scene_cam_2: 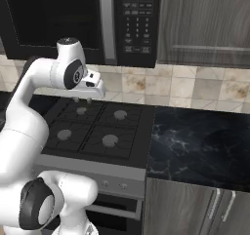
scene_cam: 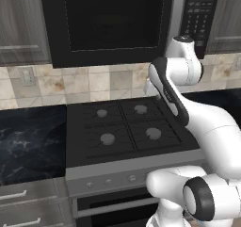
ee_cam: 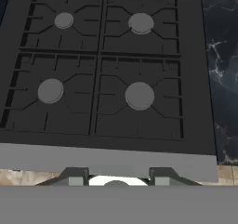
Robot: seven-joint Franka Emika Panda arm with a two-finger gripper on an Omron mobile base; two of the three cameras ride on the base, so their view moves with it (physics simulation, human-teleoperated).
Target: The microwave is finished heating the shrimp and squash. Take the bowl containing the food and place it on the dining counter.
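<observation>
1. Left base view — the microwave [scene_cam: 117, 21] hangs above the stovetop [scene_cam: 124, 127] with its dark glass door shut. A faint rounded shape shows behind the glass, but I cannot tell it for the bowl. The arm rises from the lower right corner and bends over the stovetop's right edge, its wrist just under the microwave's button panel [scene_cam: 200, 12]. The fingers are hidden behind the forearm here.

2. Right base view — the gripper [scene_cam_2: 81, 100] points down over the stovetop's back left corner, below the microwave's bottom edge and left of its silver handle strip [scene_cam_2: 107, 22]. Two short tips show with a gap between them, so the jaws look parted and hold nothing.

3. Hand view — the camera looks straight down on the four burners, the black counter [ee_cam: 221, 69] along the stovetop's right edge. The two finger tips [ee_cam: 74, 176] stand well apart at the bottom with nothing between them.

4. The relation that matters: the shut door stands above and behind the hand, while the hand faces downward — away from it. The handle strip runs vertically, up and to the right of the fingers. By my judgement the task is barely begun, and the wrist must lift and turn toward that strip to open the door before any reach for the bowl.
</observation>
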